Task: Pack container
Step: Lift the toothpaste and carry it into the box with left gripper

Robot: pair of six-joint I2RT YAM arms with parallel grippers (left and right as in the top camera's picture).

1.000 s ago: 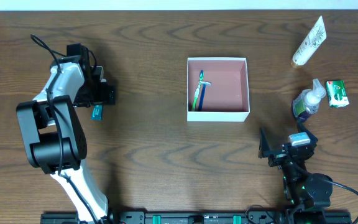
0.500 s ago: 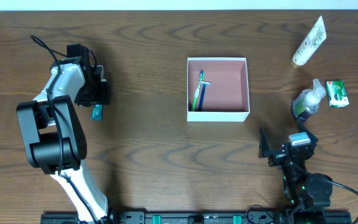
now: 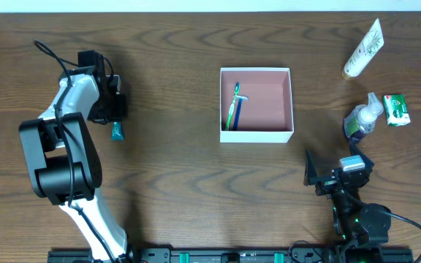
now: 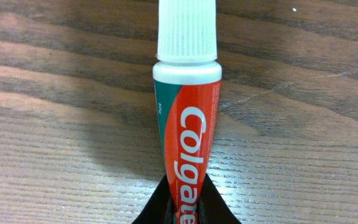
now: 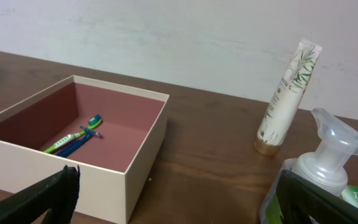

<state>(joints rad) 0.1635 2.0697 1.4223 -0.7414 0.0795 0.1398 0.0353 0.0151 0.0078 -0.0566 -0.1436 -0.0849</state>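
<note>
A red and teal Colgate toothpaste tube (image 4: pixel 188 124) with a white cap lies on the wooden table at the left (image 3: pixel 116 131). My left gripper (image 4: pixel 186 208) is shut on its lower end, one black finger on each side. Seen from overhead, the left gripper (image 3: pixel 113 109) sits over the tube. The container (image 3: pixel 256 135), a white-walled square box with a pink floor, stands mid-table and holds a toothbrush and a razor. My right gripper (image 3: pixel 333 166) rests near the front right, open and holding nothing. In the right wrist view the right gripper (image 5: pixel 173 205) faces the container (image 5: pixel 55 168) with the toothbrush and razor.
At the back right stands a white tube with a leaf print (image 3: pixel 362 48). A clear pump bottle (image 3: pixel 362 119) and a green soap packet (image 3: pixel 396 109) sit just beyond my right gripper. In the right wrist view the pump bottle (image 5: pixel 331 149) is close to the right finger.
The left jaws have closed from wide open onto the toothpaste tube, which has shifted slightly on the table. The right arm has not moved.
</note>
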